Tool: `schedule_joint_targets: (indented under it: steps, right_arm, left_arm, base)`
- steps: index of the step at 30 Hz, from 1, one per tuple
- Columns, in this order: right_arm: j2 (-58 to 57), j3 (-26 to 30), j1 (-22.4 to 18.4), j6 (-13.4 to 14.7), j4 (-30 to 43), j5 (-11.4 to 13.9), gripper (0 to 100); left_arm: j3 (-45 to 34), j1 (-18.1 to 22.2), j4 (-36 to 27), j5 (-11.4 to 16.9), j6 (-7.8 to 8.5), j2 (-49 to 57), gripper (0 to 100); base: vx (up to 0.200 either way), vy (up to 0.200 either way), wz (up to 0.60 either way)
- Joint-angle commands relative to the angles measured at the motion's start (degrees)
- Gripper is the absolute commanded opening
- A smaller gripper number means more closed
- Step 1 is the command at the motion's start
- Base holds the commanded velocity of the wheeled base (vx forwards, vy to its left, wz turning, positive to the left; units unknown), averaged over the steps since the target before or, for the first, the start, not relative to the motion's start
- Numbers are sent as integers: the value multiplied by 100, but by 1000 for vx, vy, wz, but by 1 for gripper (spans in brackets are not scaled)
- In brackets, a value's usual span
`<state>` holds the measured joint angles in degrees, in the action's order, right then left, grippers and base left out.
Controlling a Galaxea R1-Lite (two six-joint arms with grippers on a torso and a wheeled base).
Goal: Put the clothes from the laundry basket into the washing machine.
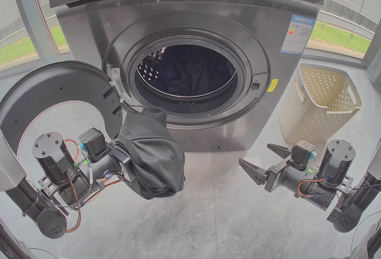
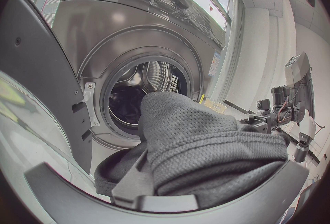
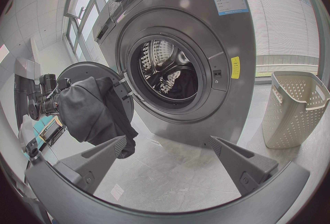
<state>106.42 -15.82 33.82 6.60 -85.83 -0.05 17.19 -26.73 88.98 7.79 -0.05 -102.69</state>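
Observation:
My left gripper (image 1: 133, 170) is shut on a dark grey garment (image 1: 152, 154) that drapes over its fingers, held low in front of the washing machine (image 1: 190, 25) and just left of the drum opening (image 1: 186, 75). The same garment (image 2: 202, 145) bulges toward the drum in the left wrist view and hangs as a bundle (image 3: 92, 111) in the right wrist view. More dark clothing (image 1: 190, 69) lies inside the drum. My right gripper (image 1: 258, 158) stands open and empty, low at the right. The cream laundry basket (image 1: 321, 105) stands to the right of the machine.
The machine's round door (image 1: 55, 101) is swung open to the left, close behind my left arm. Grey tiled floor (image 1: 222, 212) stretches between the two arms. Windows run behind the machine.

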Motion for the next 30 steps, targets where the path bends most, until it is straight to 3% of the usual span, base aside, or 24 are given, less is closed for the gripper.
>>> schedule_joint_targets:
  steps: [1, 6, 15, 21, 30]
  right_arm:
    - [-16, -44, 37, 0, -4, -4, 100]
    - [-8, -26, 28, 8, -4, -4, 100]
    - [-25, -8, 37, 8, -4, -30, 100]
    - [-25, -26, 28, 0, -4, -21, 100]
    - [-8, -17, 28, 8, -4, -4, 100]
  left_arm:
    - [-5, -104, 14, 3, -4, -111, 0]
    - [21, -201, 14, 3, 5, -128, 0]
    - [57, -412, 23, -14, 14, -295, 0]
    - [74, -438, 23, -14, 14, -365, 0]
    - [92, -482, 23, -14, 22, -462, 0]
  base:
    - [200, 0, 0]
    - [200, 0, 0]
    - [0, 0, 0]
    - [200, 0, 0]
    - [0, 0, 0]
